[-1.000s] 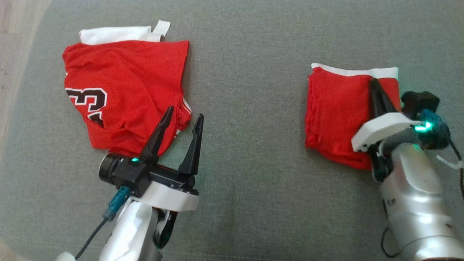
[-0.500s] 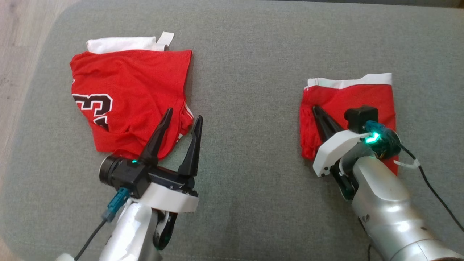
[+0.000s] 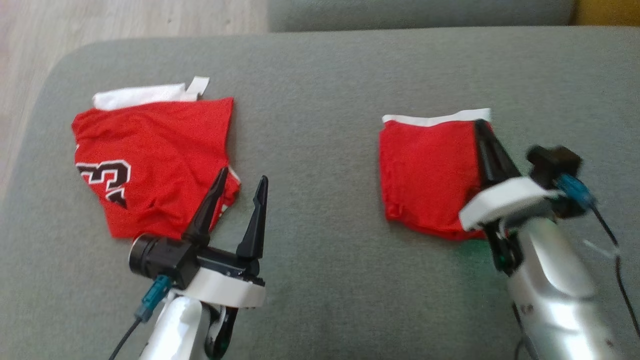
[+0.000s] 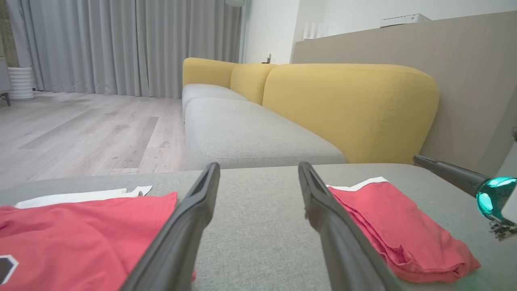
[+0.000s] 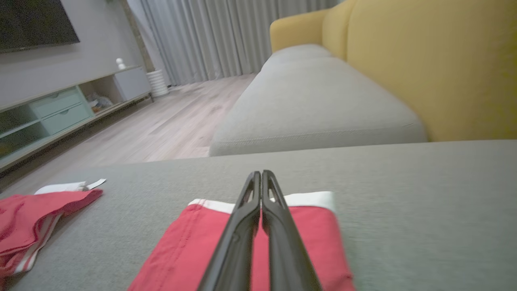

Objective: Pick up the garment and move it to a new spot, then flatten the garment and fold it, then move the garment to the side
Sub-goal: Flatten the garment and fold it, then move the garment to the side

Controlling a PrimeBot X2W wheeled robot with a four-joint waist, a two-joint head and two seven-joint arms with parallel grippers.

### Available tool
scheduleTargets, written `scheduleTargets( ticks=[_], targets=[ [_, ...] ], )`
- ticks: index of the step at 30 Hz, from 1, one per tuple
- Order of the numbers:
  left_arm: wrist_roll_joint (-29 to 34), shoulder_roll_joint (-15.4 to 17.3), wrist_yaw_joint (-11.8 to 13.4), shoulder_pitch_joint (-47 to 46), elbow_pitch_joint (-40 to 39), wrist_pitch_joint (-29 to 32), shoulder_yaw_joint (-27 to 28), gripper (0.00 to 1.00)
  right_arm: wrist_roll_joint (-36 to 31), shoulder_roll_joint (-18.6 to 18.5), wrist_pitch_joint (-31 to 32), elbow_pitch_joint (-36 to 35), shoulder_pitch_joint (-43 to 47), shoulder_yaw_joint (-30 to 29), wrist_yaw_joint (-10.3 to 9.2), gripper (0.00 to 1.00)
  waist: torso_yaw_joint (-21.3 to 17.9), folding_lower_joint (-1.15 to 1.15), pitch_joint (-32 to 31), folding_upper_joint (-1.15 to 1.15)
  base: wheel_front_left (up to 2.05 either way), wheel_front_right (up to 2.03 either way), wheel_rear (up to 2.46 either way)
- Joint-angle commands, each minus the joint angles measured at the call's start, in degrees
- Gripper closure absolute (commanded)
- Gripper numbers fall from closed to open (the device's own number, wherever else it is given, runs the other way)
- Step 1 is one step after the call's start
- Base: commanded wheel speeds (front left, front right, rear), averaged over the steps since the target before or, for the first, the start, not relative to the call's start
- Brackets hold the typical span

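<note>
**Evidently the last step: shifting the fold aside**

From here I judge the folding done and the sideways move in hand. The folded garment (image 3: 427, 180) lies flat on the grey cushion (image 3: 320, 100). My right gripper (image 3: 481, 126) lies along the garment's edge on my right-arm side, fingers pressed together with nothing pinched between them. I cannot tell whether they bear on the cloth or hang just above it. My left gripper (image 3: 242, 177) is spread wide and empty, well apart from the folded garment, over the near corner of a numbered jersey (image 3: 155, 150).

To do this well, I'd lay the closed fingers low and flat across the top layer and sweep slowly. The push should go through the whole stack, so that the top layer is not dragged off the ones beneath. I'd also steer it away from the jersey.

The left wrist view gives me the layered edge (image 4: 387, 246) of the folded garment, stacked and slightly uneven. The right wrist view looks straight down the closed fingers to the white band (image 5: 309, 199) at the garment's far edge. The head view gives me most of the garment's outline.
</note>
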Motion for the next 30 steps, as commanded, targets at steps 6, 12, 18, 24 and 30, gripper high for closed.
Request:
scheduleTargets(
  ticks=[6,12,18,24,30],
  targets=[
    [0.2,0.1,0.3,0.6,-2.1,-0.5,2.8,0.0,-2.7,0.6,-0.7,-10.8,9.5,-3.4,-0.05,0.35,-3.5,0.01,-3.4,0.0,0.0,0.0,0.0],
    [0.4,0.1,0.3,2.3,-0.8,-0.5,2.9,0.0,-4.1,0.6,-0.7,-16.4,16.5,-4.2,-0.05,0.0,-4.4,0.01,-4.1,0.0,0.0,0.0,0.0],
    [0.3,0.1,0.3,2.2,-0.3,-0.5,2.7,0.0,-3.8,0.6,-0.6,-18.4,17.9,-4.4,-0.05,0.0,-4.1,0.01,-3.7,0.0,0.0,0.0,0.0],
    [0.0,0.1,0.2,0.6,-0.9,-0.5,1.6,0.0,-4.9,0.6,2.2,-17.9,14.0,-6.2,-0.05,0.0,-2.3,0.01,-1.4,0.0,0.0,0.0,0.0],
    [-0.1,0.1,0.2,-0.6,-1.2,-0.5,1.0,0.0,-4.8,0.6,7.0,-13.9,8.8,-9.5,-0.05,0.0,-0.1,0.01,1.4,0.0,0.0,0.0,0.0]
  ],
)
